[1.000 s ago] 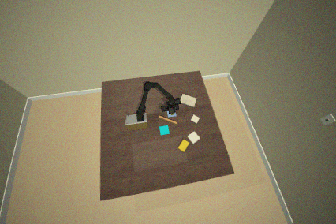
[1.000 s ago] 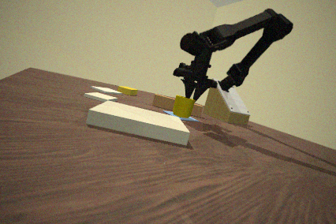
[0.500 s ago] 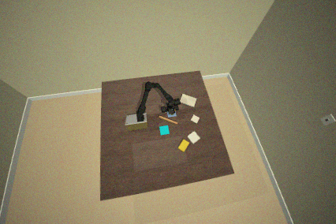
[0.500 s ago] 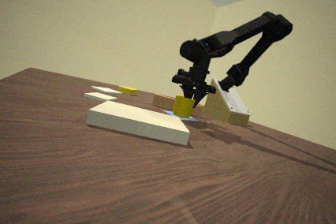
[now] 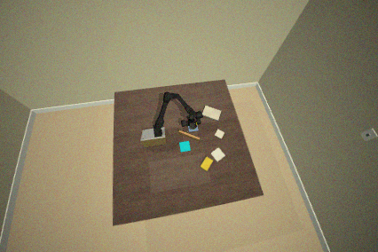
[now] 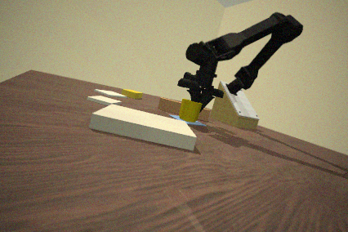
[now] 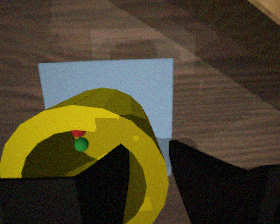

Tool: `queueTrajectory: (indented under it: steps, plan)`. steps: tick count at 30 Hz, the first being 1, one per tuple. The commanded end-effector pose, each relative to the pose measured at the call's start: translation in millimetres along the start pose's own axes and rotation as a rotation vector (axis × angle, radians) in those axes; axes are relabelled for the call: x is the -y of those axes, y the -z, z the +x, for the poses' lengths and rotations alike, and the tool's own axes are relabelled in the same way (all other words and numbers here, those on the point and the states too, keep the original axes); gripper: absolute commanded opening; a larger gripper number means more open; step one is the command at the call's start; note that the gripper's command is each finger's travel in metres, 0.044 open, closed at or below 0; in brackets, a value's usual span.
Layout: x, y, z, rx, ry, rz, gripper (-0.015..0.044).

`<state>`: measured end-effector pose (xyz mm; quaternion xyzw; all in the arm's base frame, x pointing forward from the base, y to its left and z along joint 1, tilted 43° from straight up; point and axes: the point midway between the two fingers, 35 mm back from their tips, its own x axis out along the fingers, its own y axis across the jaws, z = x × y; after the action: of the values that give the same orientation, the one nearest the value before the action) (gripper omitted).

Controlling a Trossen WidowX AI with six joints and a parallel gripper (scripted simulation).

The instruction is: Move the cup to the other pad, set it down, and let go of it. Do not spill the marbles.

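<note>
The end effector (image 5: 192, 128) (image 6: 198, 105) (image 7: 148, 148) was partly open, one finger inside the cup (image 6: 190, 110) (image 7: 158, 180), one outside, presumably to pinch its wall. Below it, the cup stood on the blue pad (image 5: 193, 129) (image 6: 198, 123) (image 7: 108, 77), marbles (image 7: 81, 144) inside.

Yellow cup (image 6: 190, 110) (image 7: 108, 132) upright on light-blue pad (image 5: 193, 129) (image 6: 198, 123) (image 7: 111, 77), red marble (image 7: 78, 133) and green marble (image 7: 81, 145) inside, cyan pad (image 5: 185, 146) lying flat

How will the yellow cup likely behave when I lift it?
The yellow round cup will probably keep its shape, its wall looking thick. Tilting could set the small red and green marbles rolling, as they look loose inside.
</note>
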<state>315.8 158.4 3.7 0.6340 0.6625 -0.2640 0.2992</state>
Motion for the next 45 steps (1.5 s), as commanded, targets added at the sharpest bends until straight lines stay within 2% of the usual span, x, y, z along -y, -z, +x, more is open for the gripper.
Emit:
queueTrajectory:
  steps: [1, 14, 19, 35, 45]
  plan:
    - [0, 0, 0, 0.0, -0.001, -0.001, 0.0093]
    - [0, 0, 0, 0.0, -0.001, -0.001, 0.0]
    - [-1, 0, -9, 0.002, -0.001, 0.0, 0.0]
    - [0, -6, -71, 0.007, 0.001, 0.005, 0.0]
    - [1, -10, -70, 0.01, 0.004, 0.013, 0.0]
